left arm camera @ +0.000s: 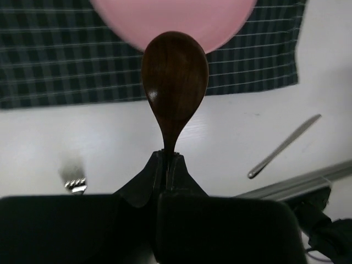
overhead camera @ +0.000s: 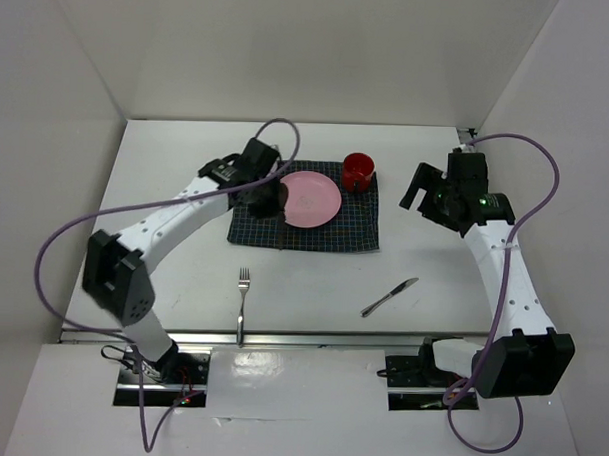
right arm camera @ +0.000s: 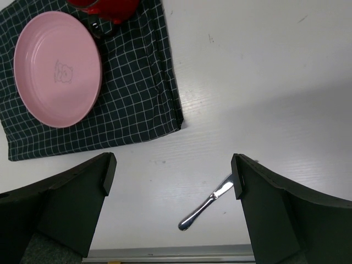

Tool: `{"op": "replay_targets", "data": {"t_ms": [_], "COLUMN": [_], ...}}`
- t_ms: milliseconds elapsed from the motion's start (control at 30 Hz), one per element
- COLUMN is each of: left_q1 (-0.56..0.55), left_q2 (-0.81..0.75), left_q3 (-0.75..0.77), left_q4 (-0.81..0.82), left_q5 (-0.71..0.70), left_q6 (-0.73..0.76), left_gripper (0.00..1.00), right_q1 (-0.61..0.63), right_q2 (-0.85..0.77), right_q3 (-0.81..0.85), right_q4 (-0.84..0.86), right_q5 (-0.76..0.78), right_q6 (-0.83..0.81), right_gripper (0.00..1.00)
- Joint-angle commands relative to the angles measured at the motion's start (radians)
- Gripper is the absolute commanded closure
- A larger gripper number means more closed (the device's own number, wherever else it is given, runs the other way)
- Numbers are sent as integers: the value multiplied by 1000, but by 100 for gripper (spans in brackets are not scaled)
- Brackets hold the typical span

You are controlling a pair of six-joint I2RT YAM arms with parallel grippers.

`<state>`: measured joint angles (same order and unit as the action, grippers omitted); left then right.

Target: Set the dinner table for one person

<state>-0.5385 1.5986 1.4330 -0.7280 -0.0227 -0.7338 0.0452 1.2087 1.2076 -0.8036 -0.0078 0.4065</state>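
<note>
The dinner table (overhead camera: 312, 288) fills the middle of the top view, a matte-white top under both arms, with a metal rail (overhead camera: 311, 338) along its near edge and white walls (overhead camera: 320, 58) to the left, far side and right. Bare white runs left of the checked placemat (overhead camera: 314, 236), right of it, and across the near strip.

In that strip the fork (overhead camera: 243, 296) lies left of centre, its handle end at the near edge. The knife (overhead camera: 389, 297) lies slantwise right of centre, well apart from the fork.

The placemat sits far of centre, bearing a pink plate (overhead camera: 311, 198) and a red mug (overhead camera: 357, 172) at its far right corner.

The left gripper (left arm camera: 168, 159) is clamped narrow on the handle of a wooden spoon (left arm camera: 175, 82), above the placemat by the plate's left rim. The right gripper (right arm camera: 173, 170) hangs with jaws spread wide and empty, over bare table right of the placemat.
</note>
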Motion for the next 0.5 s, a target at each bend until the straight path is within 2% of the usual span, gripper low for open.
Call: {"op": "replay_targets", "data": {"t_ms": [0, 33, 67, 267, 367, 467], "left_q1": [-38, -70, -83, -126, -136, -156], "left_q2": [203, 249, 332, 538, 636, 672], "left_q3": [183, 283, 326, 554, 653, 676], "left_q4": [44, 29, 16, 58, 48, 71], "left_q5": [195, 195, 195, 270, 260, 238], "left_q6": [105, 115, 116, 56, 19, -39], "left_gripper": [100, 100, 100, 100, 100, 100], "right_q1": [-5, -5, -5, -15, -24, -24], "right_q2": [-32, -32, -46, -55, -66, -75], "right_q3": [66, 66, 66, 53, 73, 73], "right_q4": [-20, -32, -32, -54, -65, -75], "right_q5": [67, 77, 86, 86, 86, 86], "right_q6": [-5, -5, -5, -5, -5, -5], "right_gripper": [1, 1, 1, 1, 1, 1]}}
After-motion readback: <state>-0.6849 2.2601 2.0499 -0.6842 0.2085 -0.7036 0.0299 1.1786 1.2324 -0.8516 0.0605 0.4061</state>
